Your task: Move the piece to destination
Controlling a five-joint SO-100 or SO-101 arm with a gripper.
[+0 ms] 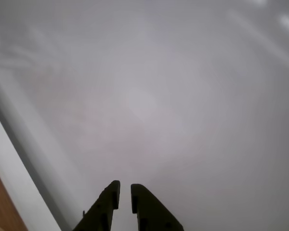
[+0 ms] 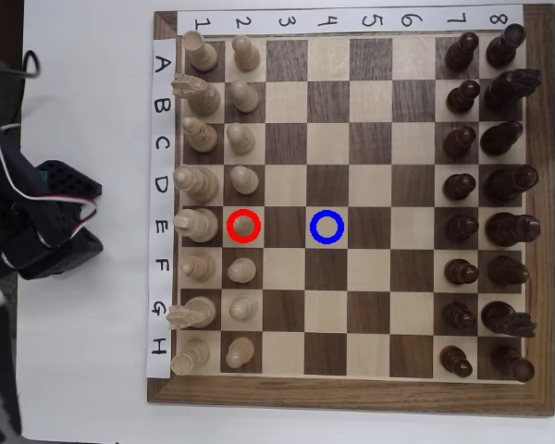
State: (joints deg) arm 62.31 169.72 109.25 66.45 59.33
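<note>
While the end effector point(image 1: 124, 191) faces a bare pale grey surface in the wrist view, its fingers stand slightly apart with nothing between them. Seen from overhead, the piece point(image 2: 244, 226) stands inside the red ring point(image 2: 256, 226) at E2. Two squares right of it along row E, the blue-ringed destination point(image 2: 326, 227) is unoccupied.

The overhead view is bright, evenly lit and sharp: the chessboard point(image 2: 351, 393) shows crisp grain and the pieces cast only short, soft shadows. The white table point(image 2: 83, 370) at left is nearly washed out. The wrist view is hazy and out of focus, a pale grey blur with faint glare streaks at top right; the dark gripper point(image 1: 125, 192) reads as a silhouette.
</note>
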